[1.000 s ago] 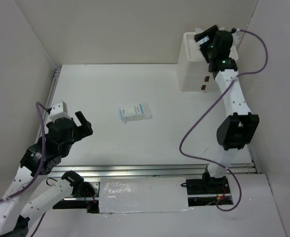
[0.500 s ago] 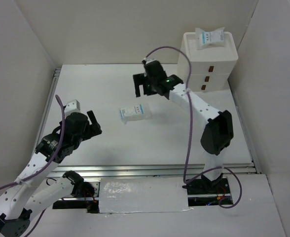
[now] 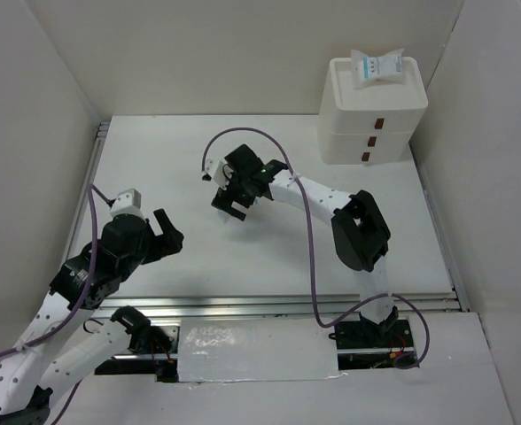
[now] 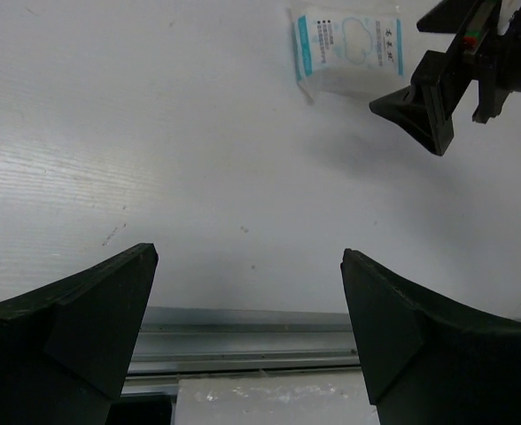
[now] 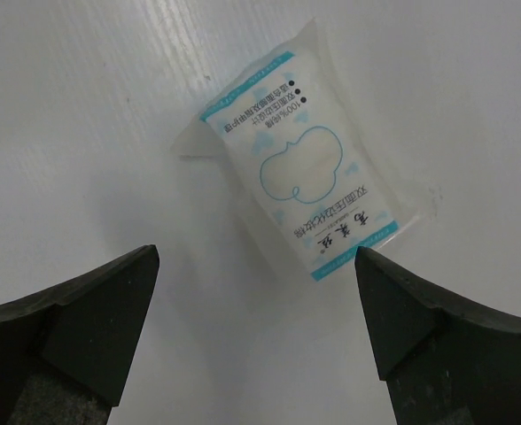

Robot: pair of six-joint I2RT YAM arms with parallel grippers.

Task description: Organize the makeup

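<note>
Hovering wide open, right jaws frame the sachet (image 5: 300, 181)

Bright, soft and even from overhead, without hard glare on the white worktop (image 3: 269, 266). Only faint, blurred grey shadows across it in the top view. Crisp in the right wrist view, down to the print on the sachet (image 5: 300, 168), though dimmer toward the lower left. Near-black and featureless on the fingers (image 4: 74, 328) of the left pincer (image 4: 247, 255).
</note>
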